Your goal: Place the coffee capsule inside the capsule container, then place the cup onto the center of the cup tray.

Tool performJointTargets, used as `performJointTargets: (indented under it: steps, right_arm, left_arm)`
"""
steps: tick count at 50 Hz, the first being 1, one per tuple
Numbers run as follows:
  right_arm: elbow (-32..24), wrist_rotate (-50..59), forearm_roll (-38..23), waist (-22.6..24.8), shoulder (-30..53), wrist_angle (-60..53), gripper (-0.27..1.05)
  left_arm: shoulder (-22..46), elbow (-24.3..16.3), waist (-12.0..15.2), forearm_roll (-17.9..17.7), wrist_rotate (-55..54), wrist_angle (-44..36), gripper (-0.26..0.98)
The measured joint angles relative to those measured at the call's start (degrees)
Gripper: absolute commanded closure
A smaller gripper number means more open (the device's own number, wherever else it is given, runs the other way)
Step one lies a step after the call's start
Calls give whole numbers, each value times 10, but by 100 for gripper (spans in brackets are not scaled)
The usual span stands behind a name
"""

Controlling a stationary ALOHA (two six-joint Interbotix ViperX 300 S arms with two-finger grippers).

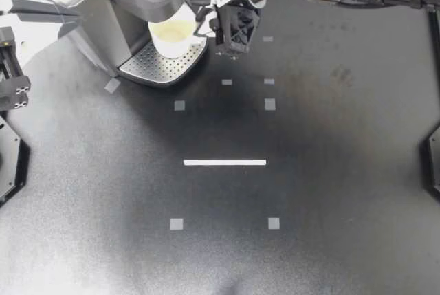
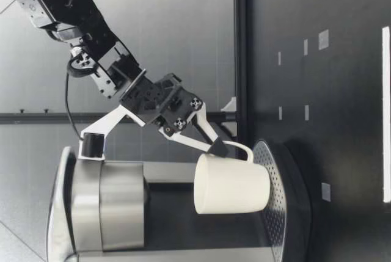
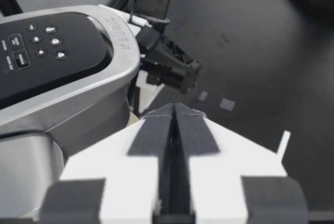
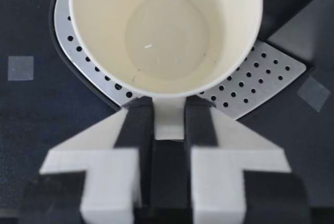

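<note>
While R gripper (image 1: pixel 203 25) is clamped on handle (image 4: pixel 169 120) of cup (image 1: pixel 172 34), sitting on cup tray (image 1: pixel 155 69), a skewed release could tip it or drag it off-ctr. L gripper (image 3: pixel 175 110) is closed, empty, over the machine (image 3: pixel 62 67).

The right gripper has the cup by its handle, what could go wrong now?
My right gripper pinches the cup only by its thin handle, so pulling away before opening could drag or tip it. It also looks nearer the gripper-side edge of the cup tray, maybe off centre.
</note>
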Motion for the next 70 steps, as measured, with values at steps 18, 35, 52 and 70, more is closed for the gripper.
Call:
performJointTargets:
  steps: [18,35,52,70]
  right_arm:
    - [-1,4,0,1,0,-2,17]
    - [54,4,0,-2,-54,-9,18]
    - [162,4,25,-11,-168,-59,23]
    - [221,3,70,-11,-233,-76,45]
  left_arm:
    - [0,0,0,0,-2,0,65]
    - [4,18,40,48,-27,-46,65]
    - [37,18,165,73,-79,-134,65]
    - [137,-98,196,24,36,8,66]
